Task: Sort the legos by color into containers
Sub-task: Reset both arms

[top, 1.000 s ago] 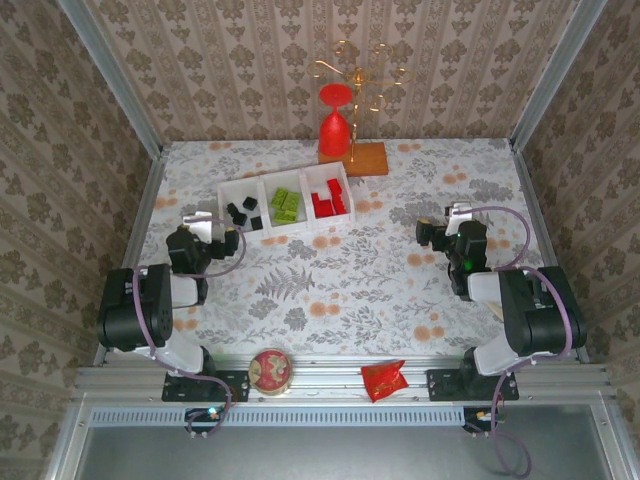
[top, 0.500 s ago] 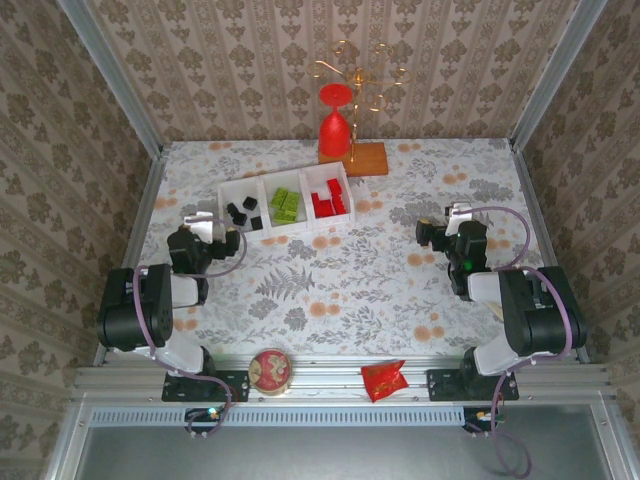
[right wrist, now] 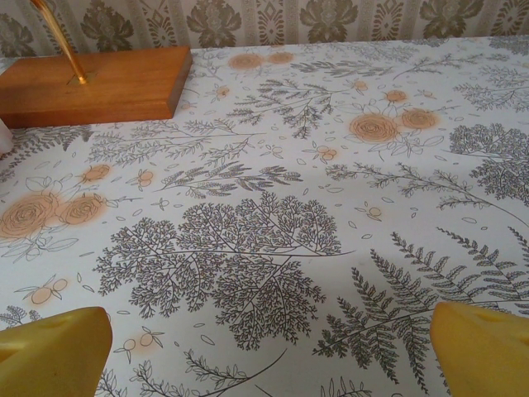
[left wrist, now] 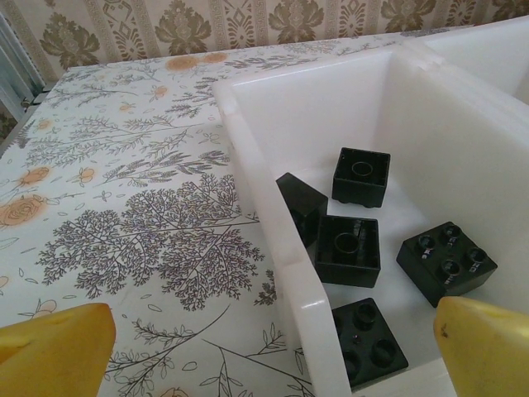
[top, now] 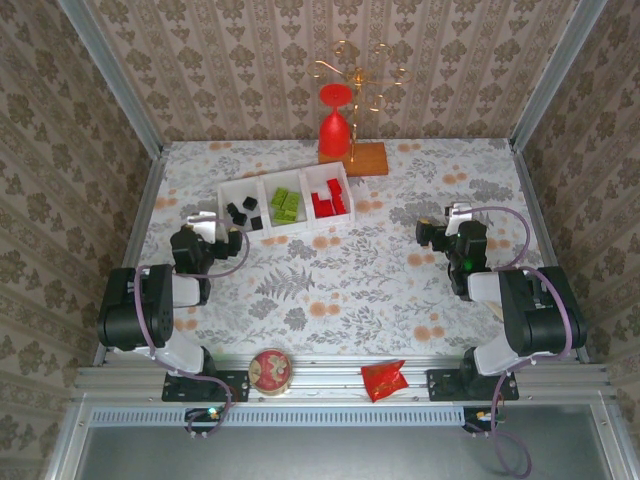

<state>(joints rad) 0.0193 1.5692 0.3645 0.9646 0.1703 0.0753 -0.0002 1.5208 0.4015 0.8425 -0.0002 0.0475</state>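
Two items sat nearest, by the front rail: a round red tin and a crinkled red packet. Farther in, the left end effector gaped wide and empty at the left end of the white tray. The right end effector stood equally wide, empty, over bare floral surface. The tray's long axis ran left to right, its right end angled slightly farther away. It held black legos left, green legos middle, red legos right. Behind stood a red goblet.
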